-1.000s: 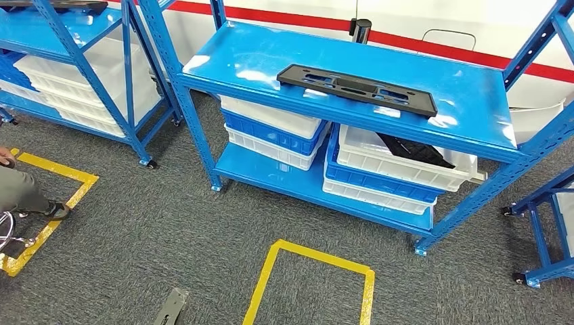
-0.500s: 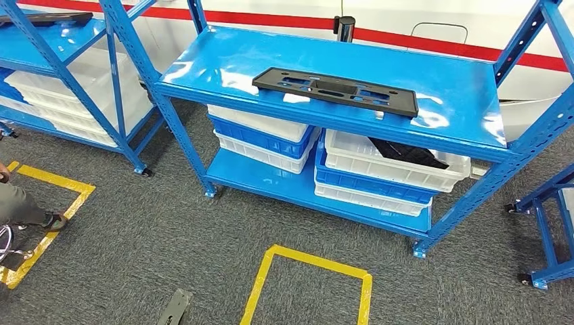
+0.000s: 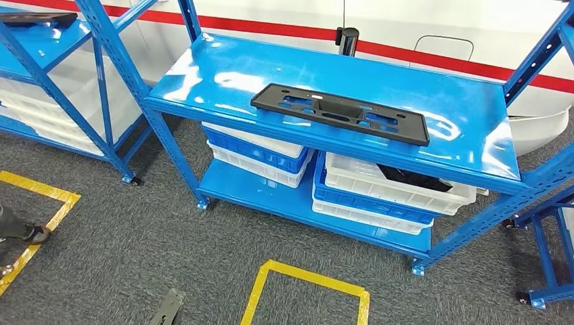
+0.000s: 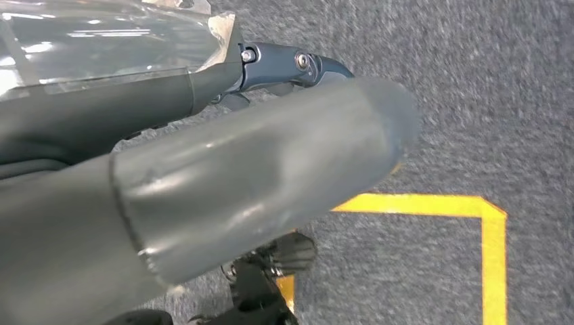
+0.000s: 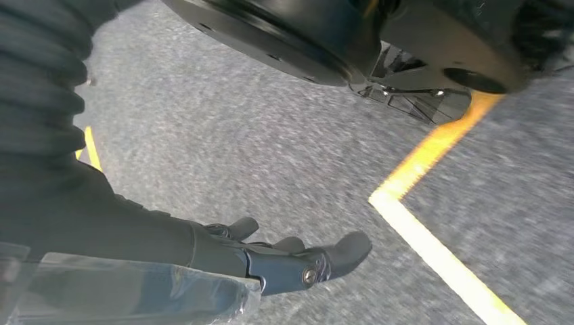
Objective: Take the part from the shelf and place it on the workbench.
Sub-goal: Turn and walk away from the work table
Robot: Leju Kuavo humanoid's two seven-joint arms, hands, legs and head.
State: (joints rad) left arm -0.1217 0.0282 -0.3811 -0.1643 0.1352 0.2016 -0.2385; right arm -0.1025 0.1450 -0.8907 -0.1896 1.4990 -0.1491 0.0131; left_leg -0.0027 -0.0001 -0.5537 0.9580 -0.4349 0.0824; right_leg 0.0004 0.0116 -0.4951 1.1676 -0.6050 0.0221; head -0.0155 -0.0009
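Note:
A long, flat black part with cut-outs lies on the top board of the blue shelf ahead of me, near the board's front edge. My left hand hangs over the grey carpet with nothing in it; its thick grey thumb is in front and its dark fingers lie straight behind. My right hand also hangs over the carpet, fingers stretched out and apart, holding nothing. Both hands are far from the part.
White and blue bins stand under the top board; one holds another black part. A yellow floor square lies before the shelf. A second blue rack stands at left, a third at right. A person's shoe shows at left.
The whole picture has shifted, so the camera has moved: the shelf now sits more centred and slightly nearer. The black part lies where it was on the board. Both hands still hang.

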